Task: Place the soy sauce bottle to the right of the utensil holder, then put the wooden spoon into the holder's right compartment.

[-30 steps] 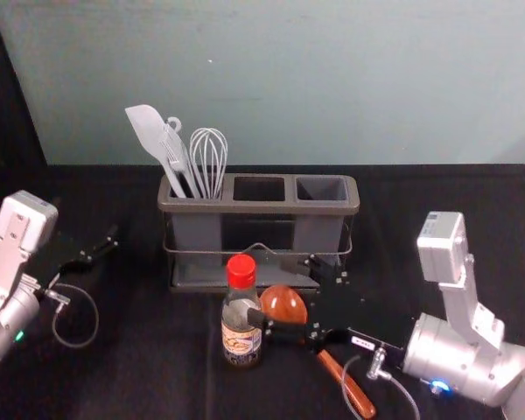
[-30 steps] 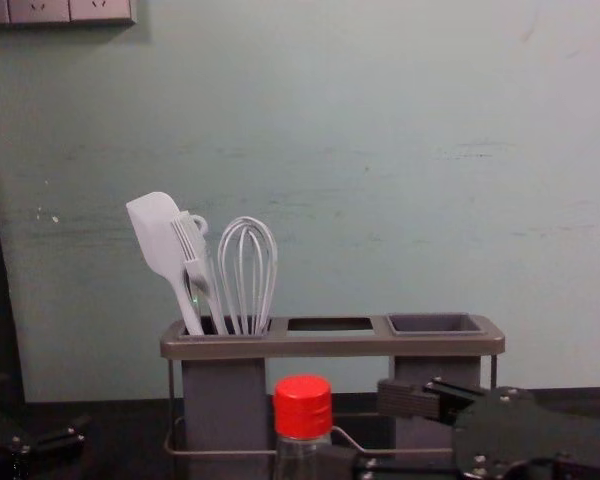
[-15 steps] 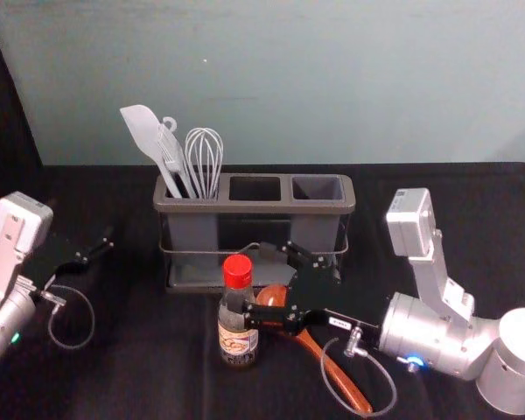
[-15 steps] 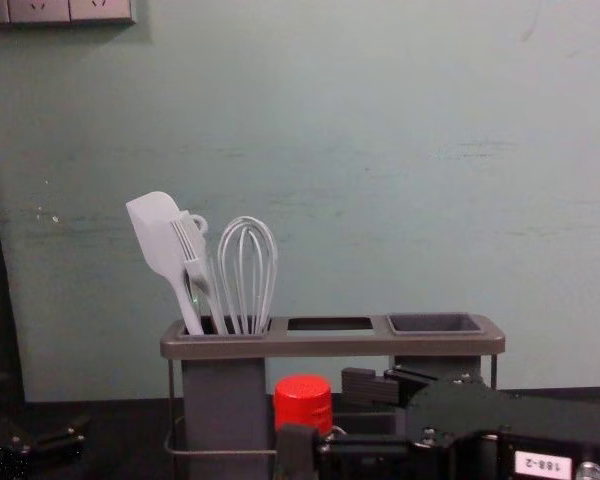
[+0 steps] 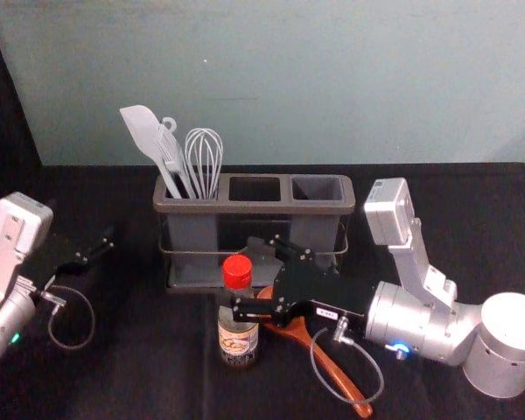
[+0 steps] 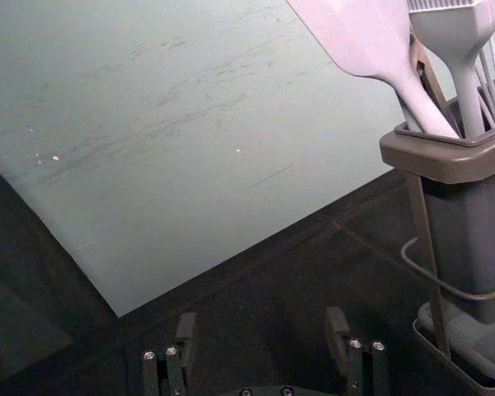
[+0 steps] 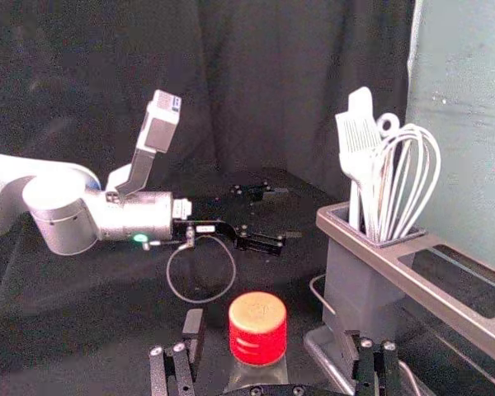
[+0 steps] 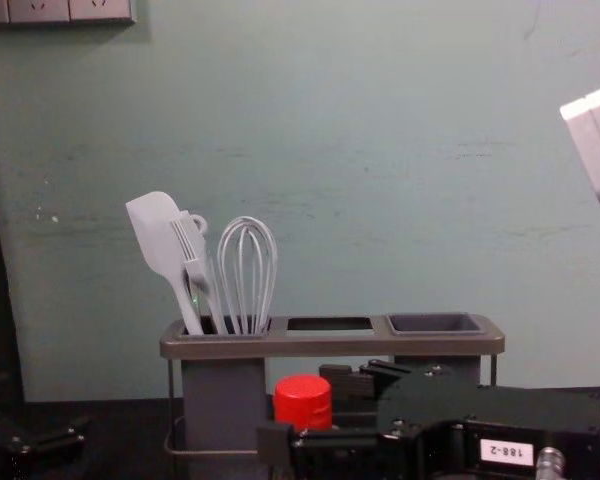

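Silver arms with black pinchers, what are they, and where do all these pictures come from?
They belong to a robot. One picture looks down from its head, one looks forward from its chest, and each wrist has a camera too. On the black-covered table stand a soy sauce bottle and a utensil holder with a spatula, brush and whisk. A wooden spoon lies in front. The right gripper has its open fingers around the bottle, not squeezing. The left gripper waits at the side, open and holding nothing.
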Robot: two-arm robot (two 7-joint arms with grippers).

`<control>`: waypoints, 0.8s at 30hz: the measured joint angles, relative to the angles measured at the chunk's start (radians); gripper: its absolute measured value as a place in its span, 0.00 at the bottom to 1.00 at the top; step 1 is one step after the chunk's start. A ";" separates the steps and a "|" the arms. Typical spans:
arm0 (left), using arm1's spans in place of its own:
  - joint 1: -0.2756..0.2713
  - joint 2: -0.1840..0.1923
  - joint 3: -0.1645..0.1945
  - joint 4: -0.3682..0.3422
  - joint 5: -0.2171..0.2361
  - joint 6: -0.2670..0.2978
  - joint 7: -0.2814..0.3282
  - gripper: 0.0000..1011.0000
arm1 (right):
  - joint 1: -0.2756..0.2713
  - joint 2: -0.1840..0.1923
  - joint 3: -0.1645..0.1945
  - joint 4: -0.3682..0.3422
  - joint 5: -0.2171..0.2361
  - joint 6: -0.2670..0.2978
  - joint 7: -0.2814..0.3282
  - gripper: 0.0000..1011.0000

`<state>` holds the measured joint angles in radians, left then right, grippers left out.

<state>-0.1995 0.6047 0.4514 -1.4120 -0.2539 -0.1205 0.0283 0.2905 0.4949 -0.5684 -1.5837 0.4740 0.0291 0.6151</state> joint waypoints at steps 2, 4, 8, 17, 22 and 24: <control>0.000 0.000 0.000 0.000 0.000 0.000 0.000 1.00 | 0.006 -0.003 -0.003 0.003 -0.001 0.001 0.000 0.99; 0.000 0.000 0.000 0.000 0.000 0.000 0.000 1.00 | 0.008 -0.005 -0.005 0.004 -0.001 0.002 0.000 0.99; 0.000 0.000 0.000 0.000 0.000 0.000 0.000 1.00 | 0.014 -0.009 -0.007 0.009 0.000 0.003 0.000 0.99; 0.000 0.000 0.000 0.000 0.000 0.000 0.000 1.00 | 0.017 -0.014 -0.008 0.019 0.006 0.003 -0.001 0.99; 0.000 0.000 0.000 0.000 0.000 0.000 0.000 1.00 | 0.017 -0.013 -0.008 0.017 0.005 0.003 -0.002 0.99; 0.000 0.000 0.000 0.000 0.000 0.000 0.000 1.00 | 0.017 -0.013 -0.007 0.016 0.005 0.002 -0.002 0.99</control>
<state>-0.1996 0.6047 0.4513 -1.4120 -0.2539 -0.1206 0.0283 0.3074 0.4816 -0.5757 -1.5674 0.4794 0.0316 0.6133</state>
